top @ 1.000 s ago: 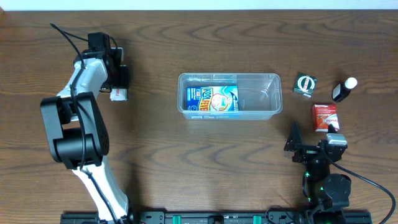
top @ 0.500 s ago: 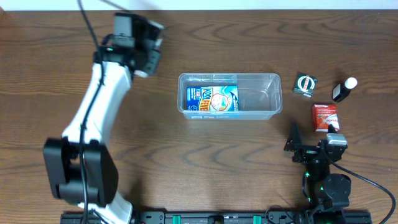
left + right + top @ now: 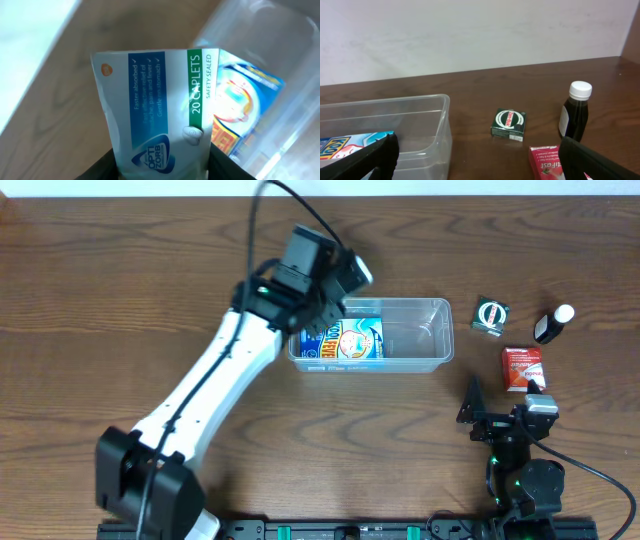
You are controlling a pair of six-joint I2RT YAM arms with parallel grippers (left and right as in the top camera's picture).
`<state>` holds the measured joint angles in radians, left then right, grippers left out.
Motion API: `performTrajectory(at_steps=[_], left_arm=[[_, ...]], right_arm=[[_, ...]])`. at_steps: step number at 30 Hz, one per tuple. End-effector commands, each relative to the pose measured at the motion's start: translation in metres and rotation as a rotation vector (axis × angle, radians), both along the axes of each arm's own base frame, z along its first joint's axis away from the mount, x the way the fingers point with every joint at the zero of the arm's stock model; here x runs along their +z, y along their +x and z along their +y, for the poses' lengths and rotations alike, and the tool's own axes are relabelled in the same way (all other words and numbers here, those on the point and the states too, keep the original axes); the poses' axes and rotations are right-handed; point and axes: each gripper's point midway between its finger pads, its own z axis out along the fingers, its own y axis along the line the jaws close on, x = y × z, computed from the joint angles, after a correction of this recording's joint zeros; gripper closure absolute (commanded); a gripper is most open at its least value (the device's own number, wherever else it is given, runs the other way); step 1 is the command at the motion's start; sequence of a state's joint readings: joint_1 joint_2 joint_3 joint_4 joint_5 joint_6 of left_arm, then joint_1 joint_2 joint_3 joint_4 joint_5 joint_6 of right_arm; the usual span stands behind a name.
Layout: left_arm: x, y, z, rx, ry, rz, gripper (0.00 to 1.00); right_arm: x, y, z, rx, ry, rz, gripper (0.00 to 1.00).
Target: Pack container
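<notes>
The clear plastic container (image 3: 415,330) lies at the table's middle with a blue box (image 3: 352,338) in its left half; both also show in the right wrist view, the container (image 3: 420,130) and the box (image 3: 350,142). My left gripper (image 3: 335,285) is shut on a white and blue caplet box (image 3: 160,120) and holds it above the container's left end (image 3: 280,60). My right gripper (image 3: 500,415) is open and empty near the front right, its fingers framing the right wrist view (image 3: 480,160).
A dark green box (image 3: 491,315), a dark bottle with a white cap (image 3: 553,323) and a red box (image 3: 522,368) lie right of the container. They show in the right wrist view too: green box (image 3: 508,123), bottle (image 3: 576,111), red box (image 3: 547,161).
My left arm has swung from the far left of the table to the right, carrying the caplet box to above the container's left end. The right arm has not moved.
</notes>
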<state>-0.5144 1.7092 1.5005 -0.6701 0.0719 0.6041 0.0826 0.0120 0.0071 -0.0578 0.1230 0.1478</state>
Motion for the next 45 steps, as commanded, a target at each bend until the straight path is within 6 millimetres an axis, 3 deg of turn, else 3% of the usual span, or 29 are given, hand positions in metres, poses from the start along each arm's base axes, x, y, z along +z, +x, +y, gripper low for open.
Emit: performTrajectory(at_steps=[1, 10, 23, 31, 34, 45], left_arm=[[-0.017, -0.005, -0.011, -0.120, 0.084, 0.017, 0.55], [-0.064, -0.031, -0.019, -0.369, 0.184, 0.134, 0.54], [-0.106, -0.021, -0.021, -0.459, 0.245, 0.161, 0.53], [-0.109, -0.003, -0.024, -0.440, 0.234, 0.109, 0.52], [-0.108, -0.001, -0.021, -0.430, 0.233, 0.109, 0.35], [-0.108, 0.003, -0.012, -0.409, 0.233, 0.118, 0.28]], right_arm=[[0.000, 0.000, -0.002, -0.008, -0.010, -0.001, 0.01], [0.000, 0.000, -0.002, -0.008, -0.010, -0.001, 0.01], [0.000, 0.000, -0.003, -0.009, -0.010, -0.001, 0.01], [0.000, 0.000, -0.002, -0.008, -0.010, -0.001, 0.01], [0.000, 0.000, -0.002, -0.008, -0.010, -0.001, 0.01], [0.000, 0.000, -0.002, -0.008, -0.010, -0.001, 0.01]])
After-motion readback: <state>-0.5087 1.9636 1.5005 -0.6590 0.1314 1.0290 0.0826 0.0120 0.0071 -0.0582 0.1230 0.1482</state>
